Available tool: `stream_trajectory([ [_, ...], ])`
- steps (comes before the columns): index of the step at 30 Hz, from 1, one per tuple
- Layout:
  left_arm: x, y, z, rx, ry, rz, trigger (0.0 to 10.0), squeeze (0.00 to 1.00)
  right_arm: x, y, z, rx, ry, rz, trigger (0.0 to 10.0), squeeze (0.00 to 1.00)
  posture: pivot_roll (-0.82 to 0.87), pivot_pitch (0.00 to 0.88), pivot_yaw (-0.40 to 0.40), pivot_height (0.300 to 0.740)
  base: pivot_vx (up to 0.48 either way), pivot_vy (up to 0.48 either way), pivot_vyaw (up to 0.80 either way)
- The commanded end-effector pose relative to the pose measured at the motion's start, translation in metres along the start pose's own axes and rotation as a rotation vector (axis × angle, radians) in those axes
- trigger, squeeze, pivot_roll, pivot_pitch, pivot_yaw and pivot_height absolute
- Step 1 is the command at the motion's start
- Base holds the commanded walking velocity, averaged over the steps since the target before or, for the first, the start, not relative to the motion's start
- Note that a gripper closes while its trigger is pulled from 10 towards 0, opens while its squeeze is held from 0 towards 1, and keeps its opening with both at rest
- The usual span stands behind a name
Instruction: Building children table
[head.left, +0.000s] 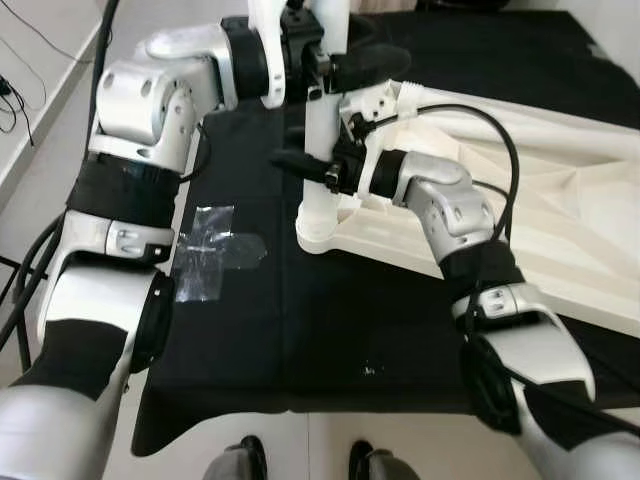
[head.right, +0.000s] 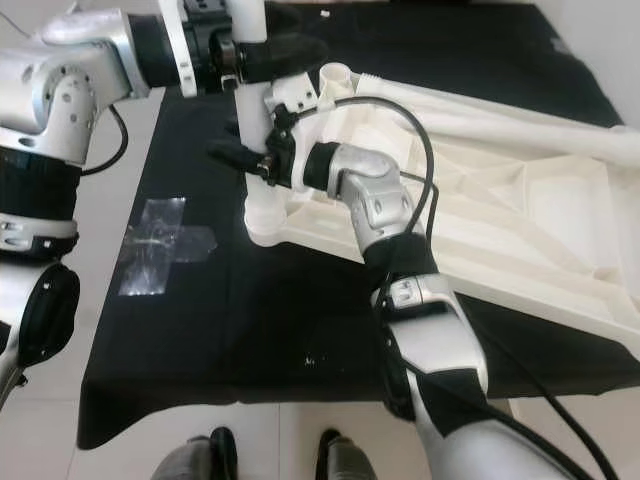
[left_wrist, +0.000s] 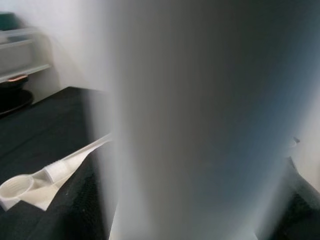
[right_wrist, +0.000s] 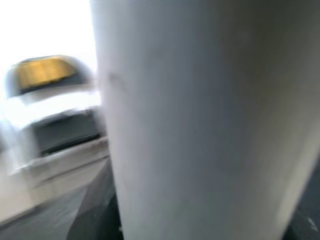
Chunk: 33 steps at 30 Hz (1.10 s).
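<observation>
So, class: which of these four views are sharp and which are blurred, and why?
Both eye views are sharp: the upright white plastic table leg and black cloth read clearly. Both wrist views are blurred, with that leg too close to focus; the right wrist background is overexposed.

The upright white plastic table leg (head.left: 322, 120) runs off the top edge. It looms as a blur in both wrist views, and the shelves (right_wrist: 60, 125) behind are smeared.

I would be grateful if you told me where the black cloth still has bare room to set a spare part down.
The near cloth is bare, between the tape and the right arm, below the tabletop. Its far left corner is crowded: both the left gripper and right gripper grip the upright leg there.
</observation>
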<state>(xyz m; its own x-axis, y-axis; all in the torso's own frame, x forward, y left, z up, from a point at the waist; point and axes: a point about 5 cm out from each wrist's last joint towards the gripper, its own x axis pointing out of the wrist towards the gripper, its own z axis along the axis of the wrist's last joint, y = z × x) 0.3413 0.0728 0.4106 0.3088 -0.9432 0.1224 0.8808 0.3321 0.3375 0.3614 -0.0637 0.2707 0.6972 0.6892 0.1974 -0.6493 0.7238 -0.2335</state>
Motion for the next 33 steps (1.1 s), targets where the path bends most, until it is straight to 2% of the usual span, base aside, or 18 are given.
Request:
stream_trajectory([
  [1,0.003,-0.005,0.004,0.022,0.004,-0.028,10.0,0.0,-0.021,0.02,-0.032,-0.093,0.166,-0.215,0.0,0.0,0.03,0.275,-0.035,0.74,0.0,0.0,0.0],
  [2,0.001,-0.005,0.003,0.027,0.012,-0.029,10.0,0.0,-0.03,0.033,-0.035,-0.122,0.172,-0.268,0.0,0.0,0.02,0.259,-0.028,0.74,0.0,0.0,0.0],
  [5,0.002,-0.007,0.001,0.029,0.017,-0.044,10.0,0.0,-0.023,0.04,-0.029,-0.129,0.151,-0.236,0.0,0.0,0.01,0.232,-0.023,0.74,0.0,0.0,0.0],
  [12,0.006,-0.007,0.005,0.038,0.001,-0.043,10.0,0.0,-0.013,0.034,-0.023,-0.109,0.135,-0.227,0.0,0.0,0.01,0.225,-0.031,0.74,0.0,0.0,0.0],
  [15,0.004,-0.009,0.004,0.037,0.0,-0.045,10.0,0.0,-0.02,0.038,-0.022,-0.084,0.148,-0.28,0.0,0.0,0.01,0.221,-0.032,0.74,0.0,0.0,0.0],
  [19,0.004,-0.009,0.002,0.038,0.005,-0.044,10.0,0.0,-0.021,0.039,-0.022,-0.081,0.15,-0.285,0.0,0.0,0.01,0.223,-0.032,0.74,0.0,0.0,0.0],
  [22,0.003,-0.007,0.002,0.04,0.009,-0.033,10.0,0.0,-0.025,0.048,-0.021,-0.069,0.165,-0.32,0.0,0.0,0.01,0.226,-0.03,0.74,0.0,0.0,0.0],
  [25,0.003,-0.006,0.002,0.038,0.005,-0.031,10.0,0.0,-0.026,0.049,-0.02,-0.065,0.166,-0.326,0.0,0.0,0.0,0.233,-0.026,0.74,0.0,0.0,0.0],
  [26,0.003,-0.006,0.002,0.035,0.003,-0.033,3.6,0.0,-0.025,0.049,-0.02,-0.064,0.165,-0.327,0.0,0.0,0.0,0.234,-0.025,0.74,0.0,0.0,0.0],
  [27,0.003,-0.006,0.001,0.029,0.002,-0.036,0.0,0.0,-0.025,0.049,-0.02,-0.063,0.164,-0.329,0.0,0.0,0.0,0.234,-0.025,0.74,0.0,0.0,0.0],
  [30,0.003,-0.006,0.0,0.028,0.003,-0.04,0.0,0.0,-0.024,0.049,-0.019,-0.063,0.164,-0.331,0.0,0.0,0.0,0.236,-0.025,0.74,0.0,0.0,0.0],
  [31,0.004,-0.007,0.0,0.026,0.004,-0.044,0.0,0.0,-0.024,0.048,-0.018,-0.062,0.164,-0.334,4.4,0.0,0.0,0.236,-0.025,0.74,0.0,0.0,0.0],
  [33,0.004,-0.007,0.0,0.025,0.004,-0.047,0.0,0.0,-0.024,0.048,-0.017,-0.061,0.163,-0.336,4.4,0.0,0.0,0.238,-0.024,0.74,0.0,0.0,0.0],
])
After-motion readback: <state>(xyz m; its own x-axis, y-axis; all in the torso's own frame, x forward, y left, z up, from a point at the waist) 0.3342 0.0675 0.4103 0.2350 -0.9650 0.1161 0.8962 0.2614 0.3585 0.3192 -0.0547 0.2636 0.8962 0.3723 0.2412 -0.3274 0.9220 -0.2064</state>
